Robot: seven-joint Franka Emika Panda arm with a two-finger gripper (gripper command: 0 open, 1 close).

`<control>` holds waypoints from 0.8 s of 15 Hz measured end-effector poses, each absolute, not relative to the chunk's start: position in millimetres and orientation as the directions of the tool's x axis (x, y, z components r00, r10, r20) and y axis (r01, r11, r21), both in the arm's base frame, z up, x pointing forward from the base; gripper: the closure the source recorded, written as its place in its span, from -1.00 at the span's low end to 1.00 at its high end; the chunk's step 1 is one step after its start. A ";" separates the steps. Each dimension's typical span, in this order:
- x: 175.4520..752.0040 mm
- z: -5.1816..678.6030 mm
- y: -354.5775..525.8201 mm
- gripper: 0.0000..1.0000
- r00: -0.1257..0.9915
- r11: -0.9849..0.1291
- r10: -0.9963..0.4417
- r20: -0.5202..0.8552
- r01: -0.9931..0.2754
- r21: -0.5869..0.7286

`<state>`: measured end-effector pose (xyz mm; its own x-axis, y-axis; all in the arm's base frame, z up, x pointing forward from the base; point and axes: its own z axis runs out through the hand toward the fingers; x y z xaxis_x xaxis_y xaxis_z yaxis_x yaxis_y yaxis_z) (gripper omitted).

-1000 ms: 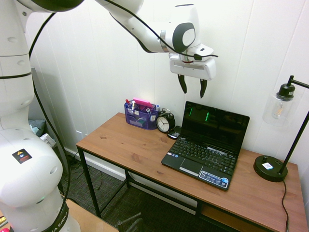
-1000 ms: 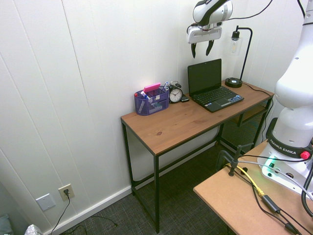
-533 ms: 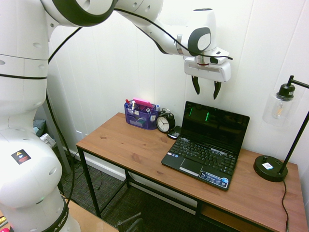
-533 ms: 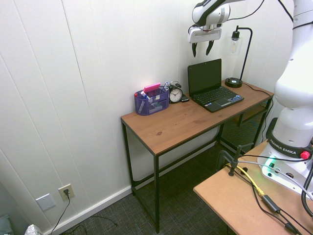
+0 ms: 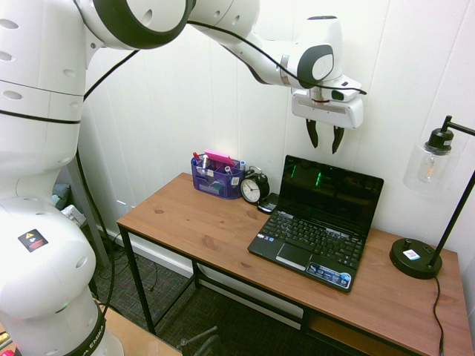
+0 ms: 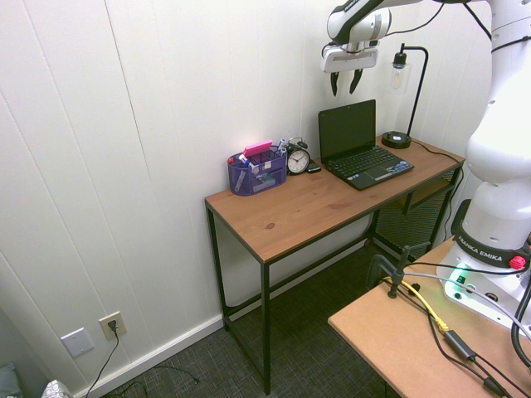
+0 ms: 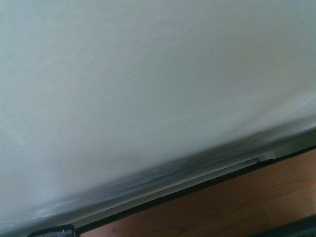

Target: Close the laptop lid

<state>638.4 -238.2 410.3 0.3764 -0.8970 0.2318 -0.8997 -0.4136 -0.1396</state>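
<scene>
A small black laptop (image 5: 319, 237) stands open on the wooden desk (image 5: 200, 222), toward its right half. The laptop lid (image 5: 331, 193) is upright, tilted slightly back, its dark screen showing faint green reflections; in the second exterior view the laptop lid (image 6: 348, 128) faces the room. My gripper (image 5: 324, 144) hangs above the lid's top edge, close to the wall, fingers pointing down and open with nothing between them. From the other side the gripper (image 6: 345, 84) is also clear of the lid. The wrist view shows only white wall and a strip of desk (image 7: 237, 207).
A purple mesh organiser (image 5: 216, 178) and a black alarm clock (image 5: 254, 188) stand at the back left of the laptop. A black desk lamp (image 5: 430, 208) with a glass shade stands at the desk's right end. The white panelled wall is right behind the lid.
The gripper has moved to the right and toward the wall, from above the lid's left corner to above its middle, and dropped slightly. The laptop has not moved.
</scene>
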 end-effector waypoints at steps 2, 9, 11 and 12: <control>639.3 409.3 -236.4 1.00 0.374 -0.411 -0.898 0.230 -0.901 -0.141; 643.0 411.5 -224.0 1.00 0.353 -0.393 -0.906 0.232 -0.906 -0.155; 642.9 406.3 -230.9 1.00 0.342 -0.384 -0.909 0.237 -0.909 -0.160; 643.9 400.0 -232.6 1.00 0.341 -0.382 -0.910 0.237 -0.910 -0.158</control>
